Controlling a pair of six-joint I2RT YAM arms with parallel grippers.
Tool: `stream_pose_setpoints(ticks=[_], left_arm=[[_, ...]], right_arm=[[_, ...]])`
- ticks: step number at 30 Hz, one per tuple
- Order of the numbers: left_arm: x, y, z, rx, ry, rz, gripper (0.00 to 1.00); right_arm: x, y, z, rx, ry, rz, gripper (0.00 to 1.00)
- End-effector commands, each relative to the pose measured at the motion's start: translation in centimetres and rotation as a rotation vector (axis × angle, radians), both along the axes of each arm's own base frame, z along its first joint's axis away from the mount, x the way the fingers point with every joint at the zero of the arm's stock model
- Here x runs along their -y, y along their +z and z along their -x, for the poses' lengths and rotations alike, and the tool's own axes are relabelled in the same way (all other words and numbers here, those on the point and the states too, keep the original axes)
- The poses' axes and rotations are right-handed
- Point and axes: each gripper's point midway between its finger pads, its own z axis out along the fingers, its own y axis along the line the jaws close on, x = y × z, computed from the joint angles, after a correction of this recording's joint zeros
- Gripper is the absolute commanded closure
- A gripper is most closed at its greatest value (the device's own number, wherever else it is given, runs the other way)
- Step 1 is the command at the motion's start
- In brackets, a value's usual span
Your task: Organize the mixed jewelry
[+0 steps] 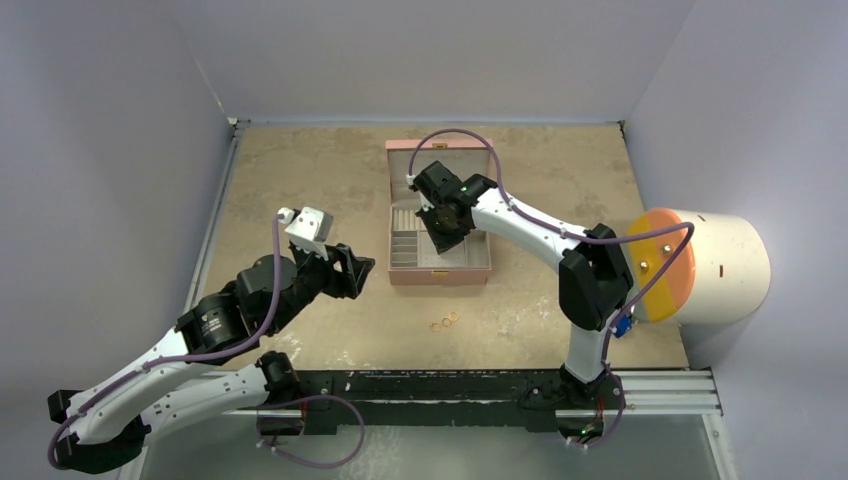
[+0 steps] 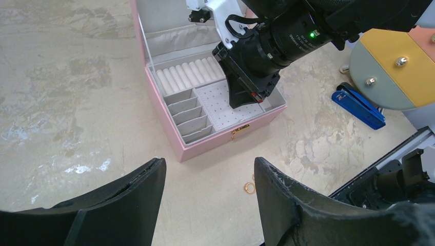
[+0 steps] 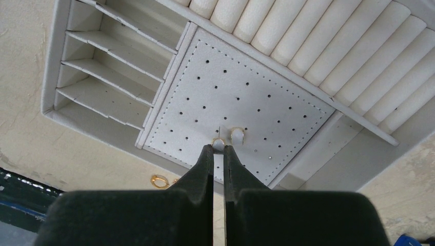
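Observation:
The pink box [image 1: 438, 277] lies open mid-table, its beige insides showing ring rolls, slots and a perforated panel [image 3: 231, 92]. My right gripper [image 3: 217, 147] reaches down into the box [image 2: 205, 148] over that panel, shut on a tiny gold stud [image 3: 217, 144] pinched at its tips. A second gold stud [image 3: 237, 135] sits on the panel just beside it. Small gold rings [image 1: 445, 322] lie on the table in front of the box; one ring [image 2: 249, 187] shows by my left gripper's right finger. My left gripper [image 2: 209, 166] hovers left of the box, open and holding nothing.
A white cylinder with an orange disc [image 1: 720, 265] stands at the right edge. A blue clip-like part [image 2: 359, 105] sits below it. The black rail [image 1: 480, 385] runs along the table's near edge. Grey walls close the back and sides.

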Motion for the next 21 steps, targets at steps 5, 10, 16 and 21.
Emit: stream_pose_setpoints(ticks=[5, 10, 16, 21], left_arm=[[0.27, 0.64, 0.08, 0.019, -0.014, 0.018, 0.37], [0.32, 0.64, 0.06, 0.018, -0.014, 0.017, 0.37], [0.3, 0.65, 0.06, 0.018, -0.014, 0.019, 0.37], [0.29, 0.68, 0.06, 0.019, -0.014, 0.019, 0.37]], right_arm=[[0.04, 1.33, 0.78, 0.005, 0.011, -0.016, 1.0], [0.1, 1.34, 0.95, 0.001, 0.014, -0.018, 1.0], [0.02, 1.19, 1.07, -0.003, 0.018, -0.02, 1.0], [-0.07, 1.24, 0.9, 0.002, 0.015, -0.025, 1.0]])
